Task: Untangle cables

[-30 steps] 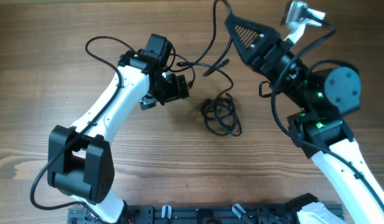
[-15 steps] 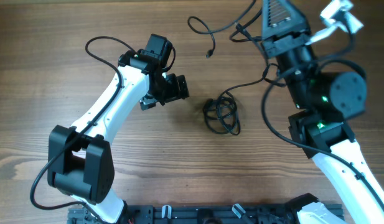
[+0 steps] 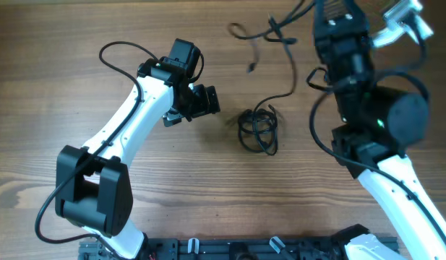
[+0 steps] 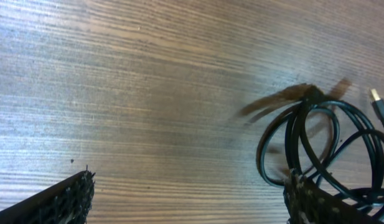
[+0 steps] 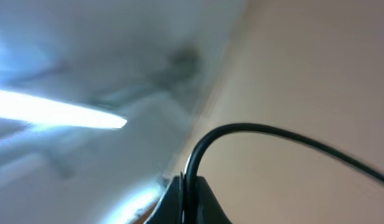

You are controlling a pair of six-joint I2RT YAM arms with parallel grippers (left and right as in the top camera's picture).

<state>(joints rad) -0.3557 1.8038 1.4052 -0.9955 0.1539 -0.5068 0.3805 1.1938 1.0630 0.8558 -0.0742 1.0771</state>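
Note:
A small looped bundle of black cables [image 3: 259, 131] lies on the wood table between the arms. My right gripper [image 3: 334, 9] is raised at the top edge, shut on one black cable [image 5: 254, 128] that arcs out from between its closed jaws [image 5: 190, 191]. That cable hangs in loops [image 3: 269, 32], with a loose plug end [image 3: 250, 68] and a strand running down into the bundle. My left gripper [image 3: 207, 101] stands open just left of the bundle. In the left wrist view the bundle [image 4: 322, 143] lies against the right finger [image 4: 313, 202], with a silvery plug [image 4: 378, 102] at the far right.
Thicker black wires [image 3: 125, 54] belong to the arms themselves. A dark rail [image 3: 244, 249] runs along the table's front edge. Bare wood [image 4: 148, 93] fills the space in front of the left gripper.
My right gripper has swung up and to the right with its cable, pulling loops away from the left gripper, while a strand still curves slackly from the bundle. The left arm has stayed still.

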